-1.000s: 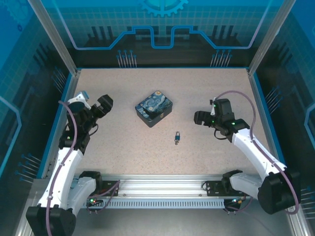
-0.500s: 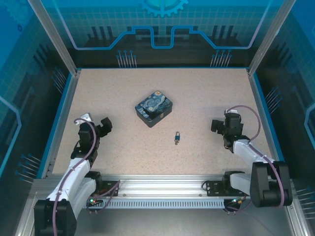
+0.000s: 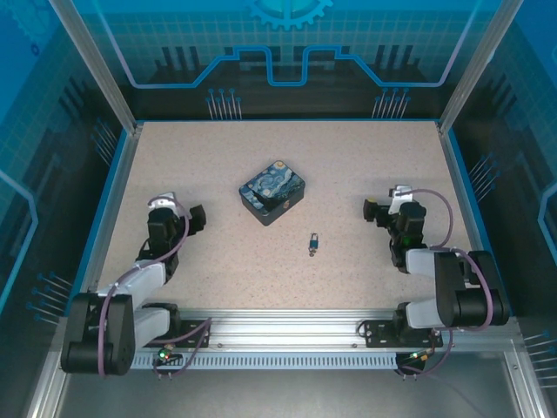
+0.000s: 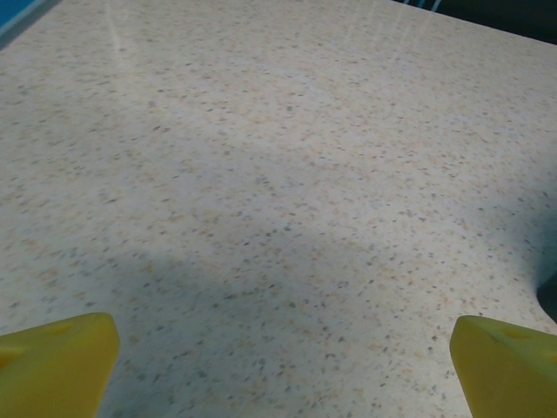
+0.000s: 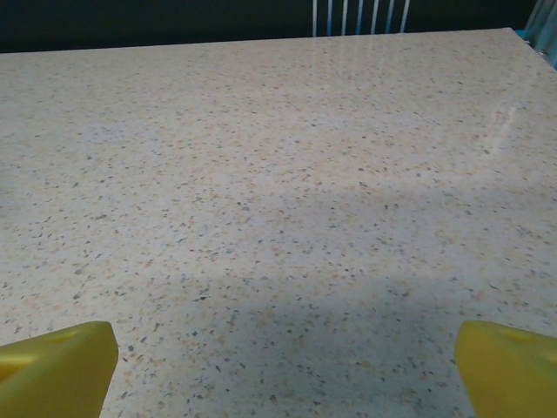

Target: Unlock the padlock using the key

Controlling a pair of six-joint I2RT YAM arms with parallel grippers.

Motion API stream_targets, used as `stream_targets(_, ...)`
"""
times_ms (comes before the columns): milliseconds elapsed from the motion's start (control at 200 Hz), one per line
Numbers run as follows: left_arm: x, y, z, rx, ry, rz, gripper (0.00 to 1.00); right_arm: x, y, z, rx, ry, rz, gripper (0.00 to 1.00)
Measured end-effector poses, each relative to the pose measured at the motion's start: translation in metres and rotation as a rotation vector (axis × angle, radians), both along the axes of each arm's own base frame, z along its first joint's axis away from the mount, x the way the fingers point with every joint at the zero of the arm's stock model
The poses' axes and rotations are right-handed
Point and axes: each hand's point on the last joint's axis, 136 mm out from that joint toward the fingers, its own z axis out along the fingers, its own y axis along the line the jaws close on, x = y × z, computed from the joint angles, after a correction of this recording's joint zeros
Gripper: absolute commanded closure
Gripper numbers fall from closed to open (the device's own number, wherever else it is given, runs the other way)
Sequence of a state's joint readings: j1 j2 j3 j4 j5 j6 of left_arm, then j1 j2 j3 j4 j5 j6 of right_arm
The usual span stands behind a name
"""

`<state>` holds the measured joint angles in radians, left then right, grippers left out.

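Observation:
The tiny bluish padlock (image 3: 313, 239) lies on the speckled table just right of centre. A thin dark key (image 3: 310, 252) sits at its near end; whether it is in the lock is too small to tell. My left gripper (image 3: 197, 217) rests low at the left, far from the padlock. In the left wrist view the left gripper (image 4: 283, 374) is open, its yellow fingertips (image 4: 57, 361) wide apart over bare table. My right gripper (image 3: 372, 210) sits low at the right, a short way from the padlock. In its wrist view the right gripper (image 5: 285, 370) is also open and empty.
A blue-and-yellow swirl-painted tin (image 3: 272, 192) stands behind and left of the padlock. Blue walls and metal posts ring the table (image 3: 348, 157). An aluminium rail (image 3: 287, 326) runs along the near edge between the arm bases.
Both arms have folded back and down toward their bases, bringing the grippers low near the table. The padlock, key and tin have not moved.

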<state>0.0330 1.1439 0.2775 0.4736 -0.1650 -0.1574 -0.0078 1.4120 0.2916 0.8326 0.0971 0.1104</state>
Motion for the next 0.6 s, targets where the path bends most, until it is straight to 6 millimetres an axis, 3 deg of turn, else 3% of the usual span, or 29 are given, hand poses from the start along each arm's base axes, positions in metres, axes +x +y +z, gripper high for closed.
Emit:
stream_targets(185, 0.016, -0.014, 0.002, -0.008, -0.055, -0.09, 0.01, 0.006, 0.006, -0.009, -0.011, 0.02, 0.031, 0.0)
stream_targets(330, 0.027, -0.023, 0.0, -0.002, -0.07, -0.151, 0.01, 0.025, 0.021, 0.007, -0.061, -0.004, 0.055, 0.0)
stream_targets(440, 0.037, -0.027, 0.004, 0.017, -0.116, -0.19, 0.01, 0.027, 0.021, 0.01, -0.078, -0.009, 0.051, 0.0)
stream_targets(600, 0.043, -0.031, -0.018, 0.028, -0.114, -0.22, 0.01, 0.026, 0.02, 0.007, -0.088, 0.005, 0.046, 0.0)
